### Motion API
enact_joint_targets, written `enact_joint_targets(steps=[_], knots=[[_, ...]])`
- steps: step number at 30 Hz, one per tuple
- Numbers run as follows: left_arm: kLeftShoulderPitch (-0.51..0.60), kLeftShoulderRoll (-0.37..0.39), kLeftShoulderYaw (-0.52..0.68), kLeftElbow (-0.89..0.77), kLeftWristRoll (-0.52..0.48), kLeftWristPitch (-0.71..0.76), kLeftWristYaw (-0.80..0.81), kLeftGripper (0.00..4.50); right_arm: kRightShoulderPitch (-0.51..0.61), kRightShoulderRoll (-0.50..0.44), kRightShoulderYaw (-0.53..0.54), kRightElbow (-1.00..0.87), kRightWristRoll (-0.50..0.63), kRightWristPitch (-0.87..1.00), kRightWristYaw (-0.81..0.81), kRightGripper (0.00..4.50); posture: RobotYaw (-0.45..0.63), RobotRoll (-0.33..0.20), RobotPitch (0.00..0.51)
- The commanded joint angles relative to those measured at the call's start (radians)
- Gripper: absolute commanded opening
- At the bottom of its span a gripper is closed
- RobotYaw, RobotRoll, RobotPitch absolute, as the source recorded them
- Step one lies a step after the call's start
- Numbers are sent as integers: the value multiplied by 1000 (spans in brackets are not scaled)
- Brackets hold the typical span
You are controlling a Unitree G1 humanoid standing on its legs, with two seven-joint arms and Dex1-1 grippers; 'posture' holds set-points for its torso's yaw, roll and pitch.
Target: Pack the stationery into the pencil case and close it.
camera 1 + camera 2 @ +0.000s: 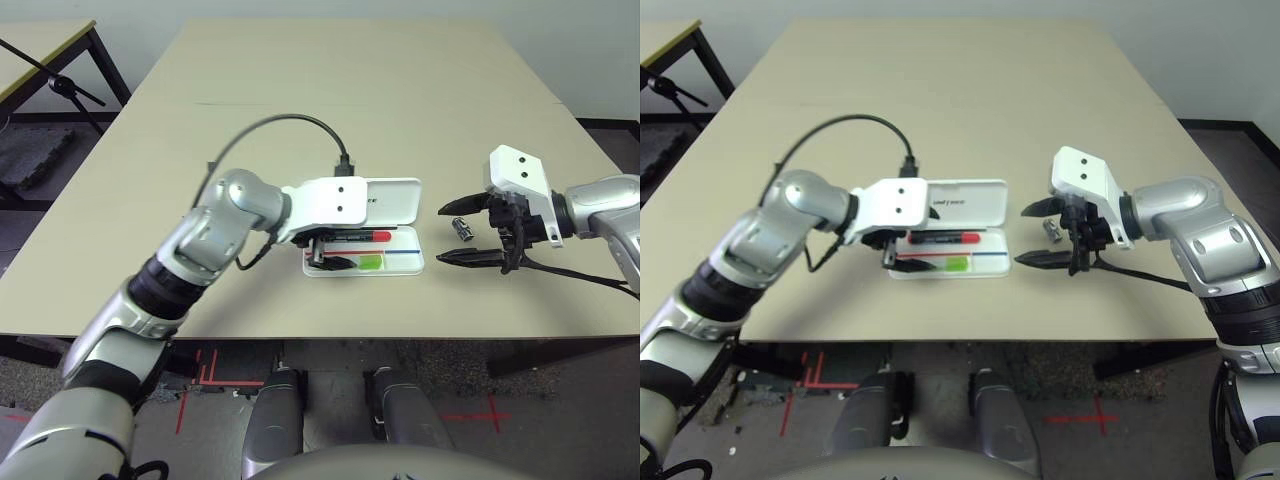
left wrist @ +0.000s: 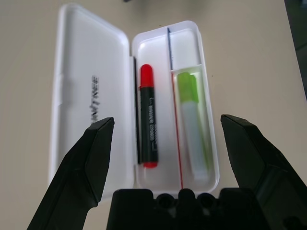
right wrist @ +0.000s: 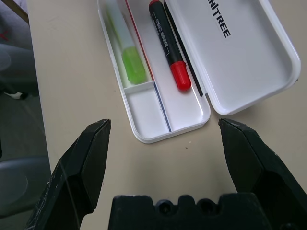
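Over at the left of the table (image 1: 330, 80), the left gripper (image 2: 168, 143) is moving right above the pencil case (image 1: 400, 262), its two black fingers spread wide with nothing between them. The case is laid flat and fully opened near the front middle of the table, lid folded back toward 12 o'clock so the black lettering on the lid's inner face can be read in the wrist views.

Inside the tray, two things are already packed. The red marker (image 2: 147, 120) is laid lengthwise in the long compartment right beside the hinge, red at both ends with a dark barrel in between. The lime-green highlighter (image 2: 191, 124) is sat in the outer compartment on the 6 o'clock side, running parallel to the marker, with a thin red line between the two. A small end section of the tray at the 3 o'clock end is marked off by a short divider and a blue line, and nothing can be seen in it.

Just past the case at its 3 o'clock side, the tiny silver-and-black metal piece (image 1: 461, 228) is left out on the bare tabletop, near the case but apart from it.

Further right, the right gripper (image 1: 455, 232) is held above the table near that piece, fingers spread apart, with no contact that can be made out.
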Motion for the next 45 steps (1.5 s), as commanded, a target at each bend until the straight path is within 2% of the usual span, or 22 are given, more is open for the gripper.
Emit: enact_joint_targets(steps=[1,8,11,15,19,24,29,36,45], knots=[[24,47,45,-53,-44,16,-18,4480,22,6,8,16,-10,-13,1,4500,10,0,86],[38,73,58,-46,-54,11,8,4480,25,5,-1,13,-13,58,-48,4500,12,0,84],[44,67,50,-41,-50,7,20,4480,19,14,-57,-22,35,133,-87,4500,12,0,84],[62,61,41,-41,-47,3,38,4480,29,-7,-117,-71,47,245,-176,4500,0,0,91],[69,51,29,-32,-44,-6,46,4480,14,-18,-131,-36,-24,411,-348,4500,-9,0,91],[54,30,10,-2,-35,-27,47,4480,-36,67,-150,18,-57,609,-545,4500,-32,0,92],[44,23,-1,20,-29,-47,44,4480,-49,172,-185,30,-73,711,-695,4500,-32,0,92],[38,16,-11,26,-26,-53,44,4480,-20,307,-177,37,-89,725,-825,4500,-46,0,89],[42,22,-9,-1,-28,-33,47,4480,-17,343,-133,94,-113,682,-875,4500,-24,0,90]])
